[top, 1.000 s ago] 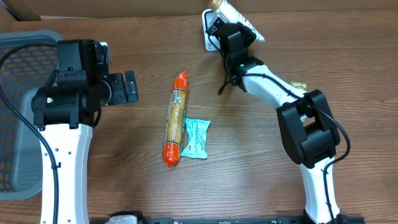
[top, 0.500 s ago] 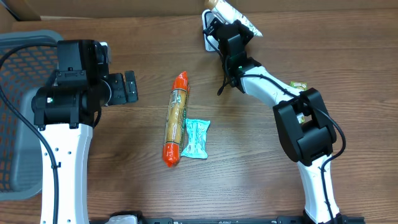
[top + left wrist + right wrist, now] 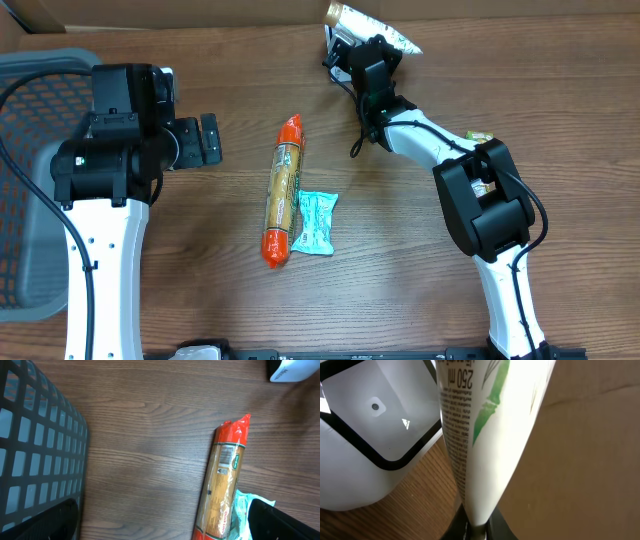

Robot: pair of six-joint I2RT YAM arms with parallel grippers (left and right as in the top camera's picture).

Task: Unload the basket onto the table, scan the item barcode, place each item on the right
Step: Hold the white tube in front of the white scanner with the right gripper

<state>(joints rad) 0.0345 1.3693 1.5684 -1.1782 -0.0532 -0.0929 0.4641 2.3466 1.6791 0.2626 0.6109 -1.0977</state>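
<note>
Tabletop scene with two robot arms, where much of the action is crowded or cut off. The right gripper [image 3: 364,44] is pinched tight on the flat crimped end of a white tube [image 3: 378,27] with green leaf print, held at the far edge of the table just above the white scanner [image 3: 335,46]. From overhead the scanner is almost wholly covered by the gripper and tube. In the right wrist view, only a corner of its dark-framed window [image 3: 370,415] shows, and no barcode can be made out on the tube [image 3: 480,415]. A small yellowish item [image 3: 481,136] is half hidden behind the right arm. The left gripper [image 3: 210,138] hangs spread wide and empty beside the grey basket [image 3: 30,110], well apart from the orange-ended pasta packet [image 3: 283,192] and the teal sachet [image 3: 317,222] touching it. Compared with a second ago, the tube has swung up and left, covering more of the scanner. The left arm has not moved.
</note>
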